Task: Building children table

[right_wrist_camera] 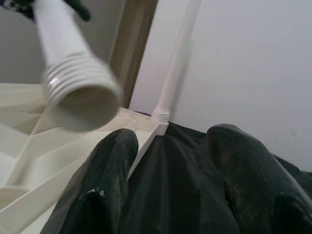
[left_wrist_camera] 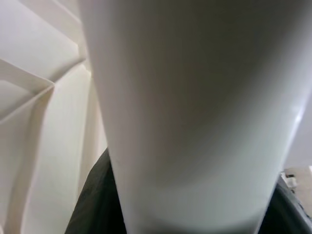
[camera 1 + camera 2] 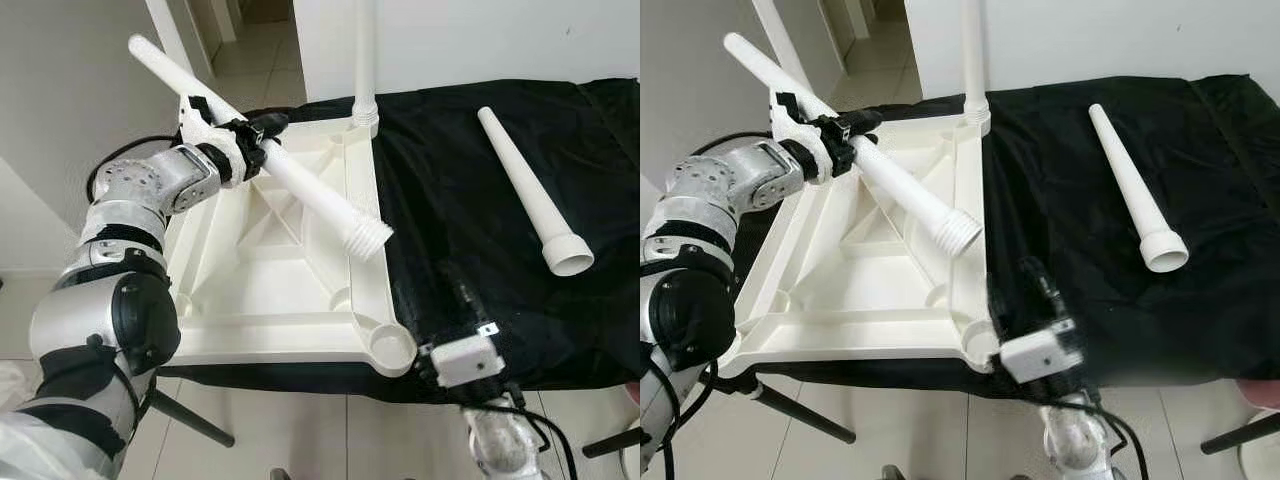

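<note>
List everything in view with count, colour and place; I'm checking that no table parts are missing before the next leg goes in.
Table top: 1, cream-white, upside down on the black cloth, ribbed underside up.
Fitted legs: 2, white, upright in the top's far corner sockets.
Held leg: 1, white, tilted above the top, threaded end pointing down toward the near side.
Loose leg: 1, white, lying on the cloth to the right of the top.
Black cloth: 1, covering the work surface.
Left gripper: 1, black fingers shut around the held leg.
Right gripper: 1, black fingers open, low at the top's near right corner.
</note>
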Tool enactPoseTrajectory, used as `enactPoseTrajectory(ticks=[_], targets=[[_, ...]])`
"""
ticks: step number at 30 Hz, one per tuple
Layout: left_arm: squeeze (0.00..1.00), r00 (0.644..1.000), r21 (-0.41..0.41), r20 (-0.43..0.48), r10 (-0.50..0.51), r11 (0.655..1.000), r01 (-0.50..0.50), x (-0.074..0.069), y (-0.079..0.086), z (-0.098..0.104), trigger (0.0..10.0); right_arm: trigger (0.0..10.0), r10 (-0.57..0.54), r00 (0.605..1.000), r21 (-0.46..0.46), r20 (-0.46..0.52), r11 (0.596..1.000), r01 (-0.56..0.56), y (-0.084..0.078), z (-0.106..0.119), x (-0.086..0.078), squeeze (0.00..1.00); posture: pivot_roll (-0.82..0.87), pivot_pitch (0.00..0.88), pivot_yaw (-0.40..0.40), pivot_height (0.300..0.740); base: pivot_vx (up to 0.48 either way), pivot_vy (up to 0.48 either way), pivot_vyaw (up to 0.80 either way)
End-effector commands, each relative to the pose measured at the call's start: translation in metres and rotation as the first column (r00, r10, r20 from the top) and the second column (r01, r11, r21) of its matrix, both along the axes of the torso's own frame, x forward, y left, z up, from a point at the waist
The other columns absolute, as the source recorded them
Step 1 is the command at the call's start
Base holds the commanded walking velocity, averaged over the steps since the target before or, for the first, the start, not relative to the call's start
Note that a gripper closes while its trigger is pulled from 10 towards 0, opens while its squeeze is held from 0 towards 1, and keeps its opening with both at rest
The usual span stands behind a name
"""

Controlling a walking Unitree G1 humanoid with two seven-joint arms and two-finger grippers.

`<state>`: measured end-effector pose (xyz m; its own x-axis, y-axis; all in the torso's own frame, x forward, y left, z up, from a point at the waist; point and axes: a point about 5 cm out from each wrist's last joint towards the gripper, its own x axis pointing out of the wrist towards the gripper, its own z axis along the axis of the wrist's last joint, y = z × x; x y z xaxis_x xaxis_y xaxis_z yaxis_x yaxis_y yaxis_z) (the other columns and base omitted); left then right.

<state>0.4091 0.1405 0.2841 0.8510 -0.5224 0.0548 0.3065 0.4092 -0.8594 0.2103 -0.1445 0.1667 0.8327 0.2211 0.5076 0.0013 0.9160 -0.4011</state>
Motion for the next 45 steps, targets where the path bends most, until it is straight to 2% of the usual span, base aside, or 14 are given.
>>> enactPoseTrajectory(ticks=[1,8,16,19,22,23,24,28,30,33,36,38,41,45], targets=[[0.0,0.993,-0.004,0.119,-0.007,1.0,0.007,-0.002,0.008,0.015,10.0,10.0,0.005,1.0,0.033,-0.017,0.999,-0.005,0.001,0.002,0.001,0.0,-0.1,0.075,0.172,0.74,0.0,0.0,0.0],[0.0,0.967,0.092,0.235,0.095,0.989,-0.119,-0.001,0.008,0.018,10.0,10.0,0.066,0.995,0.138,-0.071,0.989,-0.056,0.001,0.019,0.015,0.0,-0.1,0.082,0.146,0.74,0.0,0.0,0.0],[0.0,0.936,0.141,0.328,0.128,0.973,-0.183,-0.005,0.004,0.029,10.0,10.0,0.15,0.983,0.223,-0.108,0.967,-0.123,0.005,0.033,0.026,0.0,-0.09,0.078,0.137,0.74,0.0,0.0,0.0],[0.0,0.902,0.142,0.408,0.139,0.967,-0.213,-0.011,-0.005,0.041,10.0,10.0,0.211,0.965,0.259,-0.154,0.951,-0.166,0.011,0.041,0.036,0.0,-0.09,0.066,0.126,0.74,0.0,0.0,0.0],[0.0,0.885,0.143,0.443,0.146,0.963,-0.23,-0.014,-0.009,0.045,10.0,10.0,0.233,0.957,0.267,-0.171,0.946,-0.182,0.013,0.043,0.04,0.0,-0.08,0.069,0.126,0.74,0.0,0.0,0.0],[0.0,0.864,0.145,0.479,0.154,0.957,-0.251,-0.018,-0.014,0.049,10.0,10.0,0.263,0.944,0.275,-0.199,0.939,-0.204,0.016,0.045,0.044,0.0,-0.08,0.072,0.124,0.74,0.0,0.0,0.0],[0.0,0.847,0.145,0.509,0.154,0.954,-0.261,-0.022,-0.02,0.051,10.0,10.0,0.282,0.934,0.263,-0.217,0.939,-0.223,0.019,0.047,0.048,0.0,-0.08,0.072,0.115,0.74,0.0,0.0,0.0],[0.0,0.837,0.144,0.526,0.153,0.953,-0.265,-0.025,-0.024,0.052,10.0,10.0,0.291,0.929,0.252,-0.229,0.939,-0.232,0.02,0.049,0.052,0.0,-0.08,0.08,0.117,0.74,0.0,0.0,0.0],[0.0,0.805,0.172,0.579,0.13,0.945,-0.277,-0.032,-0.037,0.056,10.0,10.0,0.32,0.908,0.237,-0.269,0.936,-0.259,0.022,0.052,0.06,0.0,-0.07,0.095,0.104,0.74,0.0,0.0,0.0],[0.0,0.793,0.18,0.597,0.121,0.943,-0.28,-0.035,-0.041,0.058,10.0,10.0,0.33,0.901,0.232,-0.281,0.934,-0.27,0.023,0.054,0.062,0.0,-0.07,0.095,0.104,0.74,0.0,0.0,0.0],[0.0,0.76,0.219,0.645,0.079,0.934,-0.283,-0.041,-0.055,0.06,10.0,10.0,0.338,0.89,0.19,-0.306,0.938,-0.291,0.025,0.064,0.075,0.0,-0.08,0.104,0.102,0.74,0.0,0.0,0.0],[0.0,0.754,0.227,0.653,0.07,0.932,-0.283,-0.043,-0.058,0.059,10.0,10.0,0.337,0.887,0.187,-0.315,0.939,-0.29,0.025,0.065,0.078,0.0,-0.08,0.104,0.102,0.74,0.0,0.0,0.0],[0.0,0.72,0.248,0.693,0.043,0.923,-0.294,-0.05,-0.073,0.062,10.0,10.0,0.301,0.888,0.154,-0.348,0.953,-0.262,0.023,0.071,0.091,0.0,-0.07,0.122,0.1,0.74,0.0,0.0,0.0],[0.0,0.706,0.258,0.708,0.019,0.923,-0.284,-0.054,-0.082,0.062,10.0,10.0,0.285,0.896,0.114,-0.34,0.958,-0.262,0.023,0.078,0.096,0.0,-0.07,0.124,0.102,0.74,0.0,0.0,0.0]])
